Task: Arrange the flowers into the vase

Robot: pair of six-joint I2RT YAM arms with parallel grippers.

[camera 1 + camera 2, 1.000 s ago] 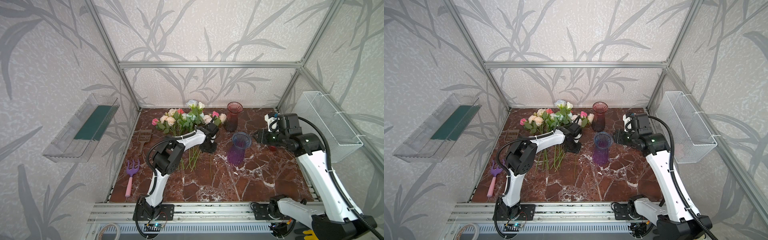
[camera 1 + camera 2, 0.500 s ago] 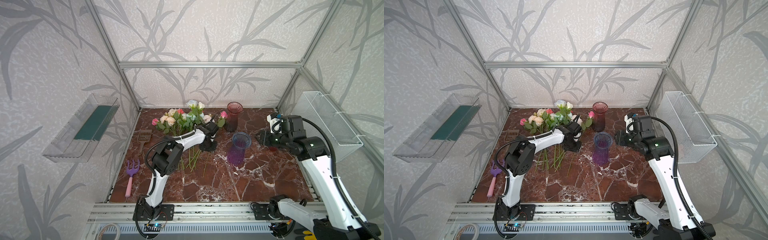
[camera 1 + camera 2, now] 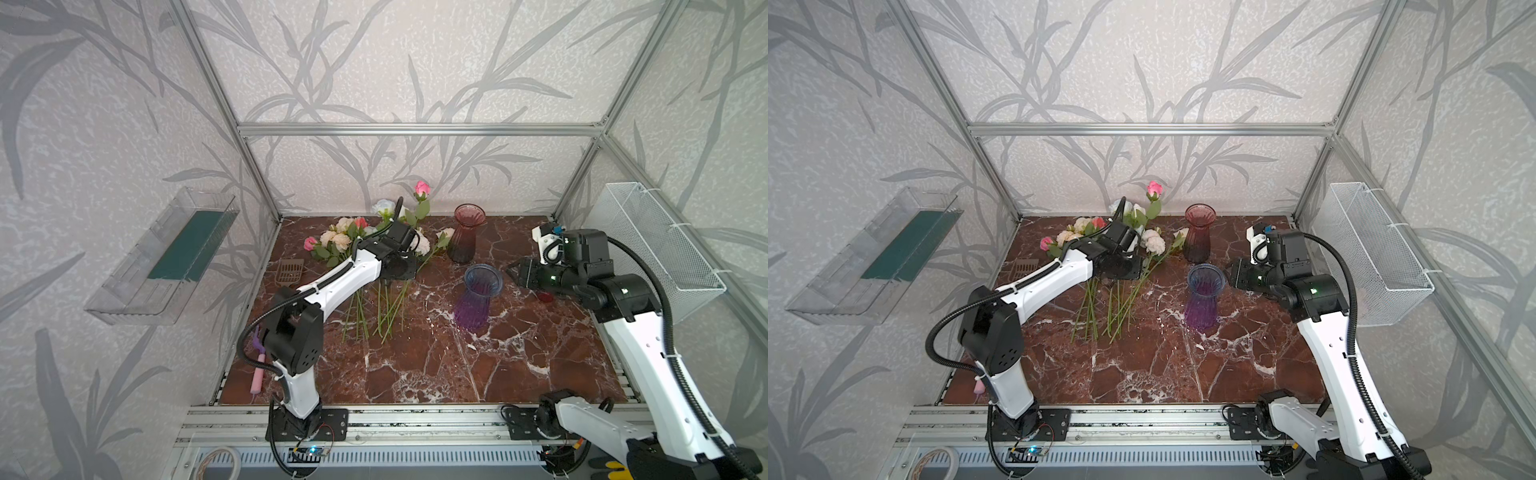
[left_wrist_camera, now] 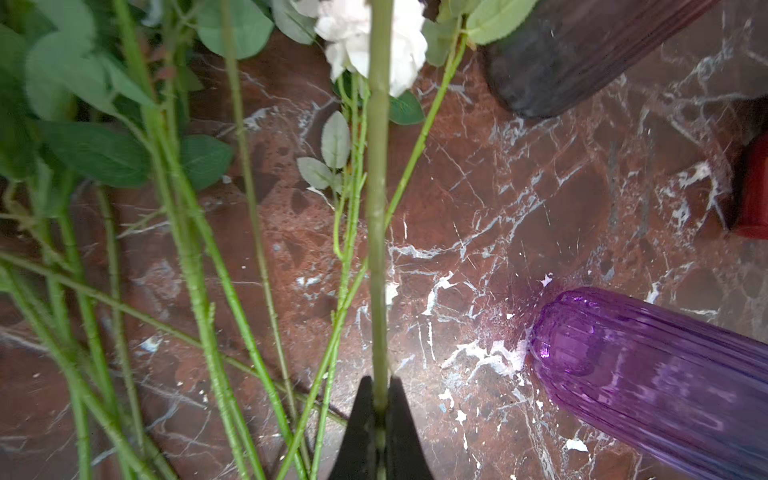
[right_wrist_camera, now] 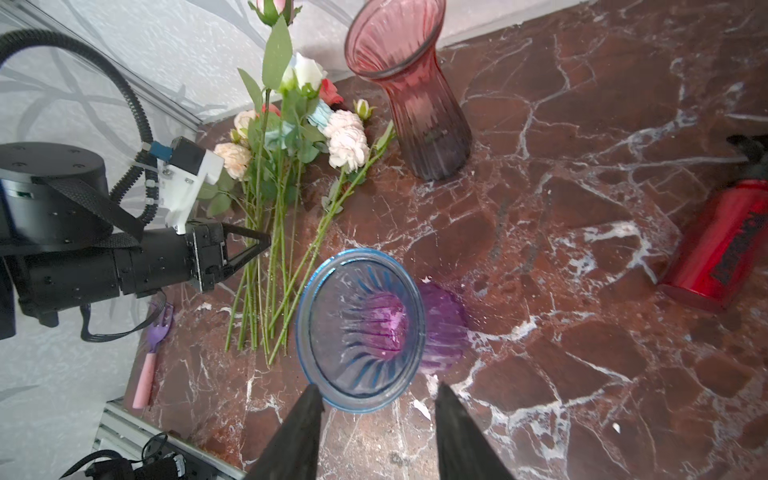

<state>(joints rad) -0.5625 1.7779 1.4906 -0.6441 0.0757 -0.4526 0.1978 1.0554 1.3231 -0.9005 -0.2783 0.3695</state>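
Observation:
The flowers (image 3: 353, 239) (image 3: 1084, 232) lie in a bunch at the back left of the marble table (image 3: 436, 365), stems towards the front. My left gripper (image 4: 378, 388) (image 5: 262, 245) is shut on one green stem (image 4: 377, 216). That stem stands nearly upright, its pink rose (image 3: 422, 188) (image 3: 1155, 188) high above the bunch. A purple vase with a blue rim (image 3: 478, 297) (image 5: 361, 328) stands mid-table. My right gripper (image 5: 379, 390) (image 3: 517, 272) is open just beside its rim, holding nothing. A dark pink vase (image 3: 466, 232) (image 5: 411, 95) stands behind.
A red bottle (image 5: 723, 249) lies on the table under my right arm. A brown scoop (image 3: 289, 272) and a purple-and-pink fork (image 3: 257, 365) lie along the left edge. A wire basket (image 3: 665, 249) hangs on the right wall, a clear shelf (image 3: 166, 257) on the left.
My left gripper has shut on a stem and raised it, so the pink rose has swung up out of the bunch. The right arm has barely shifted.

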